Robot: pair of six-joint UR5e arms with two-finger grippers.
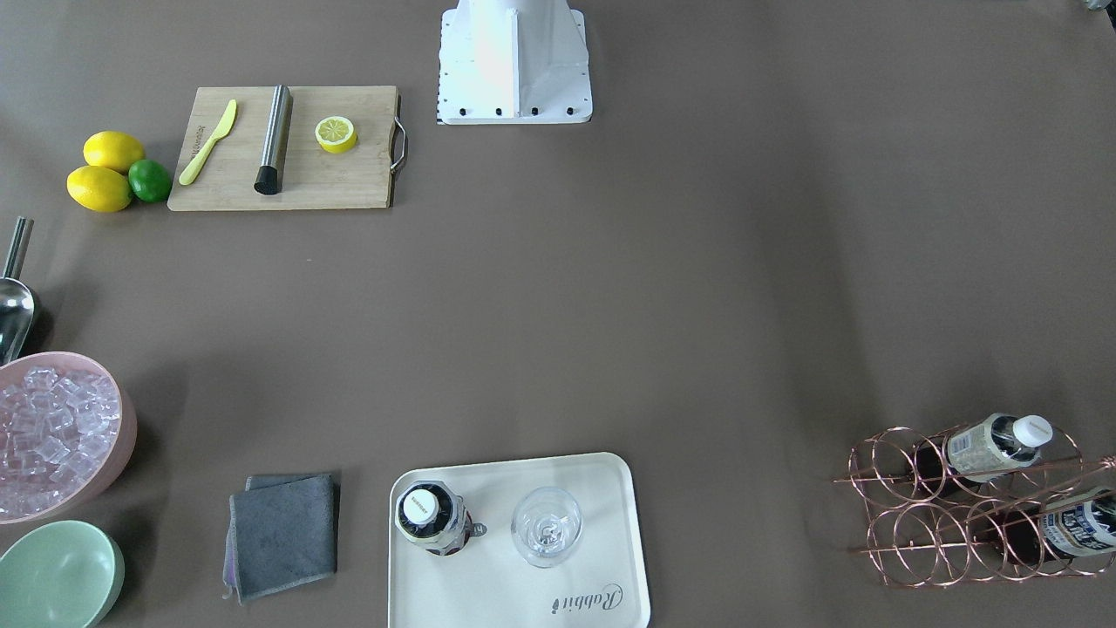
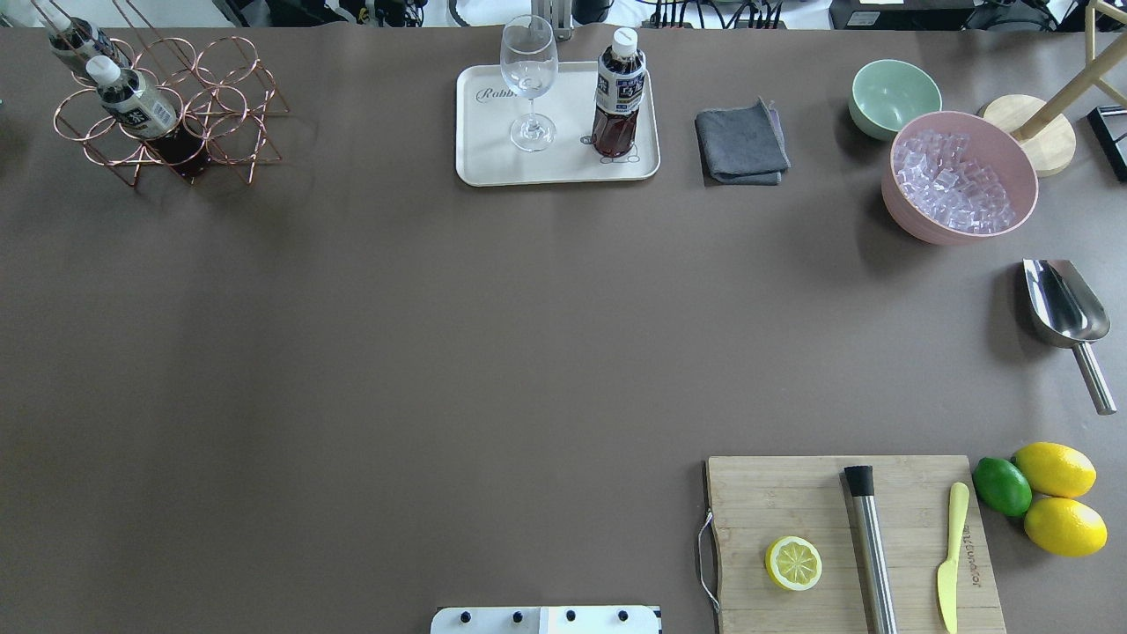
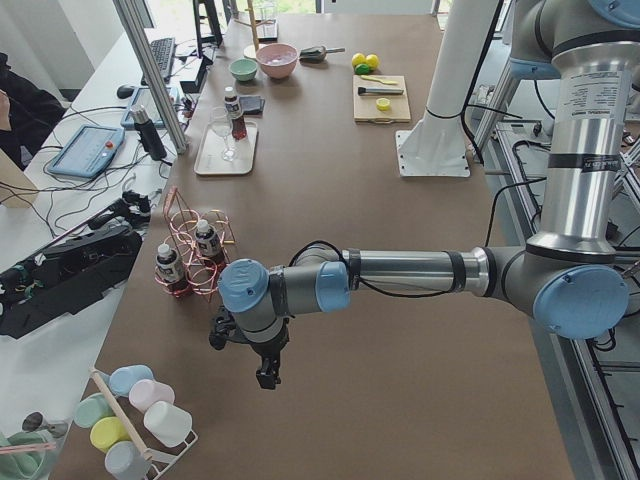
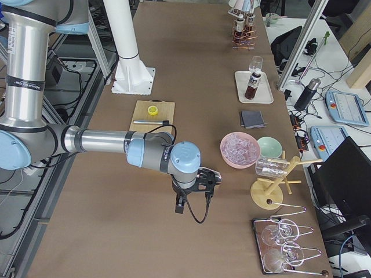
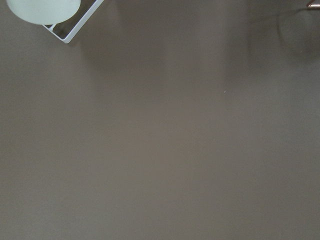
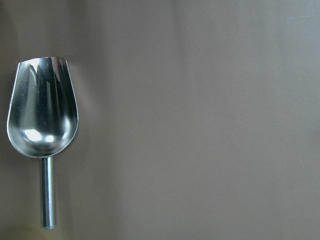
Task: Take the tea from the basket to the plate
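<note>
Grey cloth [image 2: 741, 145] near plate [image 2: 493, 167] with tea [image 2: 619, 97] and wine glass [image 2: 528, 79]; left fingers [image 3: 267, 378], right fingers [image 4: 179, 207]: opening indiscernible

Robot lab: aluminium frames [image 3: 150, 70], cables [image 3: 60, 215].

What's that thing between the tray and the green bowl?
A folded grey cloth lies between the tray and the green bowl, touching neither. The overhead view shows it most clearly.
</note>
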